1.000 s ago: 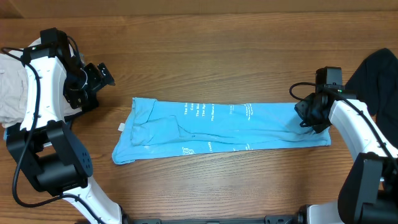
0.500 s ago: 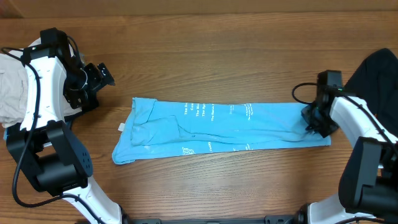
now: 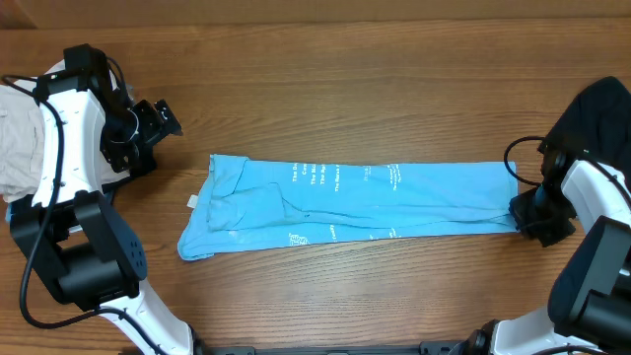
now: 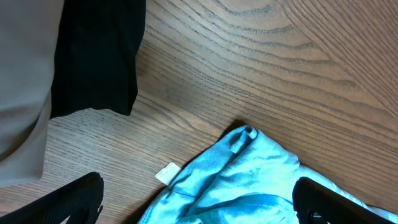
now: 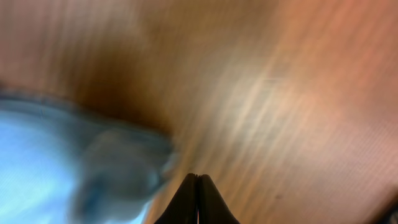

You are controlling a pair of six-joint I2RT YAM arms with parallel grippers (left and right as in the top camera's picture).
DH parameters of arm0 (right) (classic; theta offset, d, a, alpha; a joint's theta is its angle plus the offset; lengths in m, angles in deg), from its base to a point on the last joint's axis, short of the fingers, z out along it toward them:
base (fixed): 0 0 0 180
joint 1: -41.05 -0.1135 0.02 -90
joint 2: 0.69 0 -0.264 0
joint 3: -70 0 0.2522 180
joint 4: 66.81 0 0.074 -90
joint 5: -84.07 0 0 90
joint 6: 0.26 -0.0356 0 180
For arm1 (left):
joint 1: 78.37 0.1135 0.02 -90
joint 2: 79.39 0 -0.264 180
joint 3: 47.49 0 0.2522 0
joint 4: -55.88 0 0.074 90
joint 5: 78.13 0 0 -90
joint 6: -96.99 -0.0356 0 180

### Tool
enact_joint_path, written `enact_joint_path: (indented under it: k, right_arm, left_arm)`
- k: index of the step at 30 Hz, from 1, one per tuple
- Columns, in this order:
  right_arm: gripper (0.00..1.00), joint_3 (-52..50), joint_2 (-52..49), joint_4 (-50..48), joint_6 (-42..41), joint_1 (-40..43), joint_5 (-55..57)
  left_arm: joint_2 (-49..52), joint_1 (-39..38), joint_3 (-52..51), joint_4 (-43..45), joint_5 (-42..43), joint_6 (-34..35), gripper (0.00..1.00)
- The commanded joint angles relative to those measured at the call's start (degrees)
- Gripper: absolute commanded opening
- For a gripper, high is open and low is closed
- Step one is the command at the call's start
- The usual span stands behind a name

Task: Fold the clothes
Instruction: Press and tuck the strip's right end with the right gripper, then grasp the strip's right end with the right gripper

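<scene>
The clothes, a sky-blue T-shirt (image 3: 355,202) with white lettering, lie folded into a long strip across the table's middle. Its left end (image 4: 249,180) shows in the left wrist view, with a small white tag (image 4: 166,174) sticking out. My left gripper (image 3: 163,118) hangs open above the bare wood, up and left of that end; in its own view the left gripper (image 4: 199,205) has nothing between the fingers. My right gripper (image 3: 530,212) is shut just off the shirt's right edge. In the blurred right wrist view the right gripper (image 5: 198,177) has its tips pressed together, with blue cloth (image 5: 74,168) to their left.
A cream-beige garment (image 3: 15,138) lies at the far left edge behind my left arm. A black garment (image 3: 596,108) sits at the far right edge. A dark shape (image 4: 93,56) and beige cloth (image 4: 25,93) fill the left wrist view's upper left.
My right gripper has slid rightward and toward the front, from on top of the shirt's right end to just past its edge. That end now lies flatter and squarer. The left arm has not moved.
</scene>
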Motion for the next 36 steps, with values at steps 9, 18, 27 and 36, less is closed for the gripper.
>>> enact_joint_path:
  k: [9, 18, 27, 36]
  right_arm:
    - [0.04, 0.63, 4.79, -13.38, 28.02, -12.79, -24.72]
    - [0.04, -10.58, 4.42, -14.91, 24.83, -16.37, -22.97]
    - [0.04, -11.54, 4.59, -12.44, 17.55, -16.37, -14.36]
    - [0.04, 7.1, 8.66, -2.29, 17.38, -15.54, 5.4]
  left_arm:
    - [0.5, -0.07, 0.15, 0.04, 0.68, -0.09, 1.0]
    - [0.5, -0.02, 0.15, 0.07, 0.7, -0.07, 1.0]
    - [0.5, -0.02, 0.15, 0.04, 0.68, -0.09, 1.0]
    - [0.5, -0.02, 0.15, 0.07, 0.68, -0.09, 1.0]
